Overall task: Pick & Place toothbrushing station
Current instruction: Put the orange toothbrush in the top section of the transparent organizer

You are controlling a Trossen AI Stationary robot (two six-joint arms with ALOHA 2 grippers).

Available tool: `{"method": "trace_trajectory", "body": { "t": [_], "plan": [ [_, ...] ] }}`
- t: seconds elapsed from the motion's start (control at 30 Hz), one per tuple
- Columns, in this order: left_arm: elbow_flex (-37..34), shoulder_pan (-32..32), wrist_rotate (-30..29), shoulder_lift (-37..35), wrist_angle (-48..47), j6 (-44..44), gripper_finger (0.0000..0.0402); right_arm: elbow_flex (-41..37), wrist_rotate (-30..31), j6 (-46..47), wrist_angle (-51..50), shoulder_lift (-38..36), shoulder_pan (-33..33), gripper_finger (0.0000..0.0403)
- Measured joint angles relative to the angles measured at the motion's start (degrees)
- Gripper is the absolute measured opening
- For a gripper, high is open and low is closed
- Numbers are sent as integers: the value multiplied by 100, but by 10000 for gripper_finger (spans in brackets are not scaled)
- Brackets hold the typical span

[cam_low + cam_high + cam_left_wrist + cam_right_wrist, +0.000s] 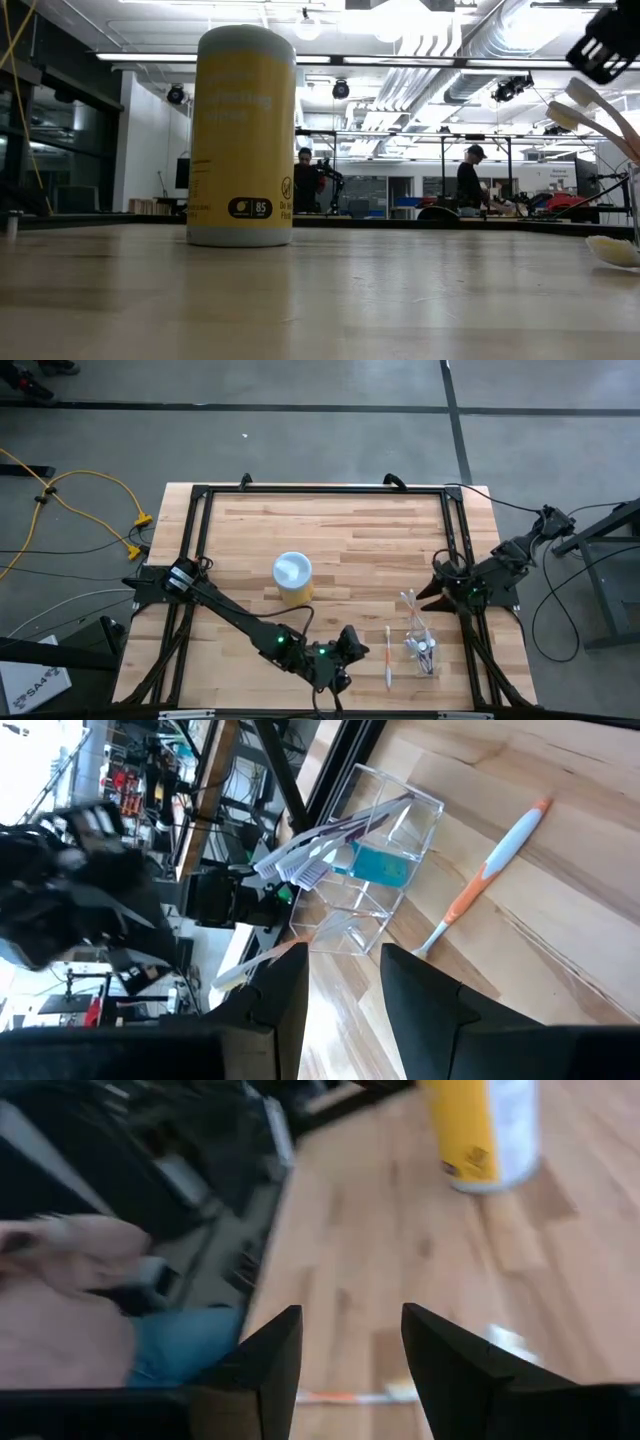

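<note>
Plastic, clear and boxy, forms the holder cup [422,645], which stands near the front right corner of the wooden desk [350,530]. Several toothbrushes [305,855] lean out of it with their bristle heads bunched together, and something teal [380,867] shows through its wall; whether that is a bottle cannot be told. Just beside the holder, on its left in the high view, an orange-and-white toothbrush [388,657] lies flat on the wood, not touching the holder. In the left wrist view the same brush [482,880] rests with its bristle end toward the back of the desk.

The left gripper [345,648] is raised at the front edge of the desk, near the lying toothbrush, its arm reaching across from the left side. Its two dark fingers [425,1000] stand apart with bare wood between them, grasping nothing.

The right gripper [432,596] hovers at the right rail of the desk, behind the holder cup. Its fingers [450,1355] are likewise spread and empty, pointed across the desk.

A yellow canister with a white lid [292,577] stands upright near the middle of the desk, well apart from the holder. In the low view it [245,135] fills the foreground, and two people [468,178] stand in the room far behind.
</note>
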Motion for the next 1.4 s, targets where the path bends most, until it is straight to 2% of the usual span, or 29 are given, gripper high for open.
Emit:
{"method": "trace_trajectory", "body": {
  "t": [0.33, 0.5, 0.63, 0.8, 0.9, 1.0, 1.17, 1.4],
  "plan": [
    [0, 0, 20, 2, -228, -447, 120, 0, -604, -566, 1388, 442, 0, 164],
    [0, 12, 167, 2, -316, -1157, 120, 0, -802, -862, 1981, 862, 0, 164],
    [0, 115, 748, 2, -317, -2022, 120, 2, -885, -876, 2257, 977, 2, 164],
    [0, 298, 1865, 2, -306, -2712, 120, 2, -937, -870, 2225, 982, 2, 164],
    [7, 437, 2298, 87, -8, -3340, 120, 2, -920, -871, 2225, 980, 0, 164],
    [12, 567, 2337, 185, 240, -4120, 120, 2, -895, -872, 2250, 978, 1, 164],
    [15, 733, 2293, 233, 271, -4804, 120, 2, -889, -913, 2256, 978, 0, 164],
    [4, 761, 2365, 298, 294, -5118, 120, 2, -953, -916, 2256, 978, 0, 164]
  ]
}}
